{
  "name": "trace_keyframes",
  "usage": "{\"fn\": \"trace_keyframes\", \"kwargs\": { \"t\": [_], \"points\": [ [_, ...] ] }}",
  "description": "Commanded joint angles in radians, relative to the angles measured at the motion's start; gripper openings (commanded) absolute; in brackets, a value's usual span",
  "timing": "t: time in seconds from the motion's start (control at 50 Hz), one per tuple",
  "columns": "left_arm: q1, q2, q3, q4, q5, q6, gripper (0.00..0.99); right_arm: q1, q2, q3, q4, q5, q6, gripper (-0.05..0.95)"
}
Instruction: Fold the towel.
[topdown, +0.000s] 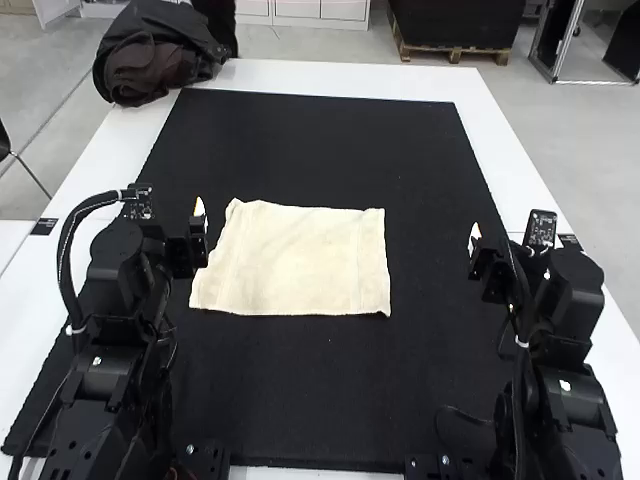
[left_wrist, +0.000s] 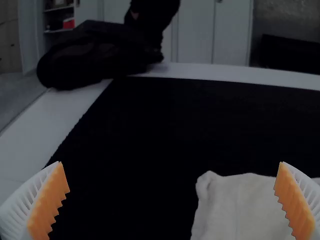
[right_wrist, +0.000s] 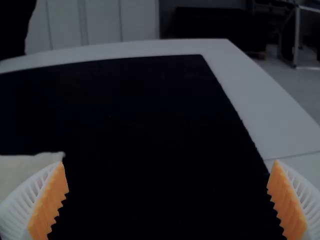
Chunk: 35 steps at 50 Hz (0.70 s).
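A cream towel (topdown: 300, 262) lies spread out in a rough rectangle on the black mat, its edges slightly wavy. My left gripper (topdown: 200, 222) is held at the towel's left side; my right gripper (topdown: 476, 245) is well off to the towel's right, over the mat. In the left wrist view, the left gripper (left_wrist: 172, 200) stands open with nothing between its pads, and part of the towel (left_wrist: 235, 205) shows. The right wrist view has the right gripper (right_wrist: 167, 200) open and holding nothing, with a corner of the towel (right_wrist: 25, 170).
The black mat (topdown: 330, 150) covers much of the white table (topdown: 500, 130). A dark bag or bundled garment (topdown: 150, 60) rests at the table's far left corner. Bare mat lies beyond the towel and between it and the right arm.
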Motion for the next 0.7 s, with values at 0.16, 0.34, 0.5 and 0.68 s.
{"fn": "trace_keyframes", "kwargs": {
  "t": [0.16,0.34,0.5,0.68],
  "points": [
    [-0.002,-0.015,-0.004,0.012,0.011,-0.01,0.967,-0.011,-0.01,-0.007,-0.019,-0.031,0.035,0.92],
    [-0.003,-0.017,-0.004,0.004,0.011,-0.136,0.967,-0.01,-0.01,-0.007,-0.022,-0.034,0.024,0.92],
    [-0.003,-0.015,-0.004,0.004,0.009,-0.165,0.967,0.012,-0.01,-0.007,-0.016,-0.042,-0.021,0.92],
    [-0.003,-0.015,-0.004,-0.149,0.011,-0.464,0.967,0.013,-0.01,-0.007,-0.015,-0.037,-0.042,0.92]
  ]
}}
